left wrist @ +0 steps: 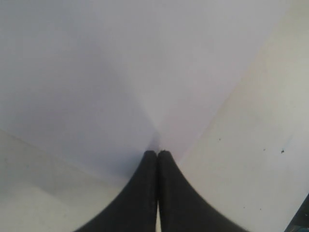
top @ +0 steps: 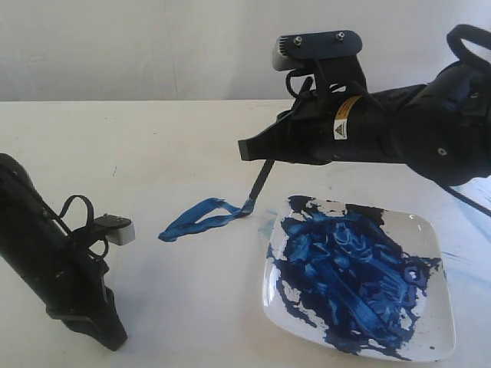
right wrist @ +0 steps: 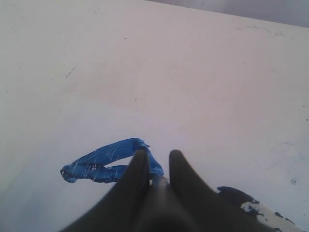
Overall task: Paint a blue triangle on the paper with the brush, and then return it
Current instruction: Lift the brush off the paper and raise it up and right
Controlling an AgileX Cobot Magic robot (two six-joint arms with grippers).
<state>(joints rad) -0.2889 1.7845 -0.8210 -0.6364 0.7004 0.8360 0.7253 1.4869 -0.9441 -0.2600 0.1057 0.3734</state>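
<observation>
The left claw [top: 112,336] lies nearest, at the lower left, with its black fingers [left wrist: 149,166] pressed together on nothing and their tips resting at the edge of the paper [top: 199,307]. The sheet lies flat on the cream counter [top: 115,130]. Near the middle of the paper lies the blue triangle [top: 184,225], a narrow outline of thick dark-blue strokes that points left. The brush [top: 261,182] slants down to the triangle's right corner, where its blue-stained tip touches the paint. Just right of that sits a square white plate [top: 426,230] smeared with dark-blue paint. Above it the right claw [top: 247,150] is clamped on the brush's upper handle.
</observation>
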